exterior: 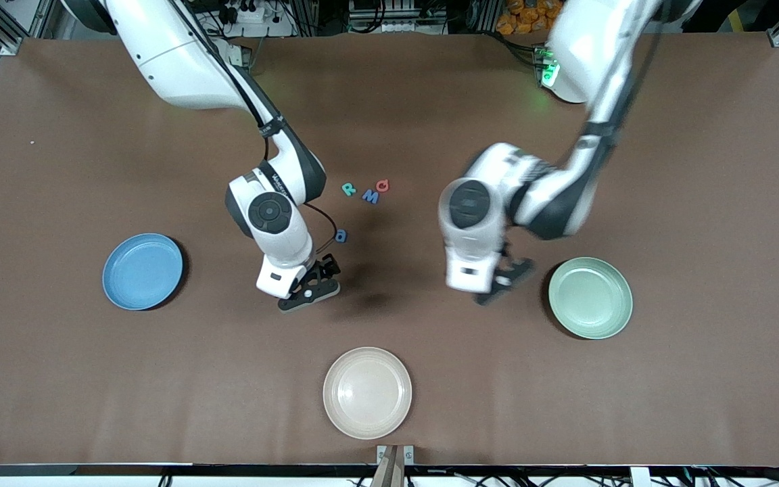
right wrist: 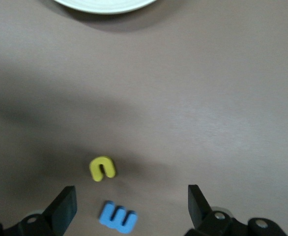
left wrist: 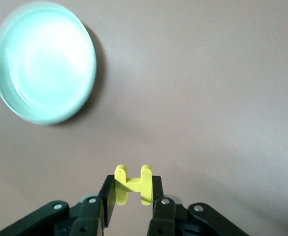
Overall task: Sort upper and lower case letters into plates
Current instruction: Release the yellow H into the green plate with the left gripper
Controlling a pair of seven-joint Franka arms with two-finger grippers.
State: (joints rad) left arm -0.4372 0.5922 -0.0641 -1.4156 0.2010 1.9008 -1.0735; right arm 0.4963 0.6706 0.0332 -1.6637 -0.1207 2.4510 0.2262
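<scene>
My left gripper (left wrist: 132, 183) is shut on the yellow H (left wrist: 132, 185), which stands upright between its fingers. In the front view this gripper (exterior: 506, 276) hangs over bare table beside the mint green plate (exterior: 590, 297), which also shows in the left wrist view (left wrist: 43, 61). My right gripper (right wrist: 130, 194) is open over the yellow u (right wrist: 102, 168) and a blue m (right wrist: 118, 217), touching neither. The hand of that gripper (exterior: 310, 289) hides both in the front view. Teal R (exterior: 348, 189), blue M (exterior: 370, 196), red Q (exterior: 382, 185) and blue a (exterior: 341, 235) lie mid-table. The blue plate (exterior: 143, 271) holds nothing.
A cream-beige plate (exterior: 367, 392) sits near the table's front edge, nearer to the camera than both grippers; its rim (right wrist: 104, 7) shows in the right wrist view. Brown table surface stretches around all three plates.
</scene>
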